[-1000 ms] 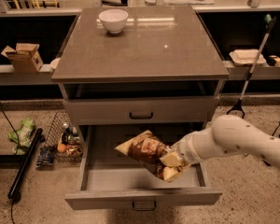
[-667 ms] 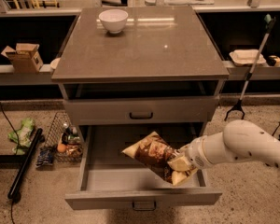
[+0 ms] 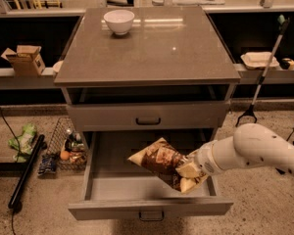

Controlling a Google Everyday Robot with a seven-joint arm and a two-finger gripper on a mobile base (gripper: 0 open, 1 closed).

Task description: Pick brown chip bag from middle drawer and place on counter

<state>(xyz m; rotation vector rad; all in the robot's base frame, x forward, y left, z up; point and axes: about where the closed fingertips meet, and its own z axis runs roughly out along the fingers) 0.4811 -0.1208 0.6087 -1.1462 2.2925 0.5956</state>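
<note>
Fingers clamped on crinkly dark brown chip bag [image 3: 159,159]; gripper [image 3: 190,173] over right of wide grey middle drawer [image 3: 116,184]. Raise bag clear, then carry to glossy grey-brown stone surface [image 3: 152,50] above drawer.

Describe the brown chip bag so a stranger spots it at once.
Find the big grey-brown counter; below it the middle drawer stands open. Over that drawer, the tool grips the brown chip bag, the only crinkly dark brown packet with tan ends.

I see the dark brown chip bag [image 3: 158,159] with tan-yellow ends, white-armed gripper [image 3: 192,172] at its right end, grey middle drawer [image 3: 116,188], glossy grey-brown counter [image 3: 157,53], white bowl [image 3: 119,21] near its far edge
</note>
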